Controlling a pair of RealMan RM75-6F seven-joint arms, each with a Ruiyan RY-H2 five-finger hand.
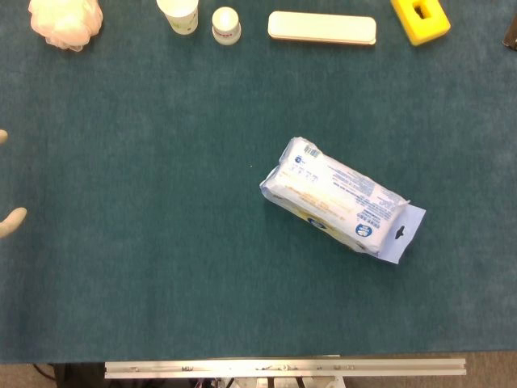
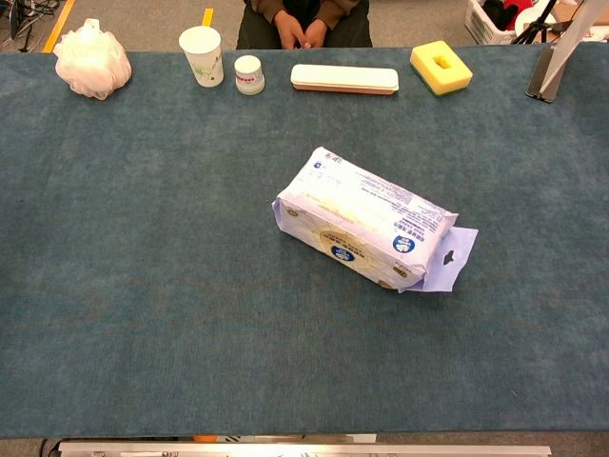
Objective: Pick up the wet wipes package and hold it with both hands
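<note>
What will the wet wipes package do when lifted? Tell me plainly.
The wet wipes package looks like a soft, glossy film pack, so it probably sags and may slip. Lying flat, it shouldn't roll. Its thin hang tab likely flops.

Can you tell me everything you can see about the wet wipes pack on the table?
The wet wipes package is a soft, puffy plastic pack, white and pale purple with blue and yellow print. A flat tab with a hanging hole sticks out at its right end. It lies flat and slanted on the blue-green table, slightly right of the middle. Nothing touches it but the table.
</note>
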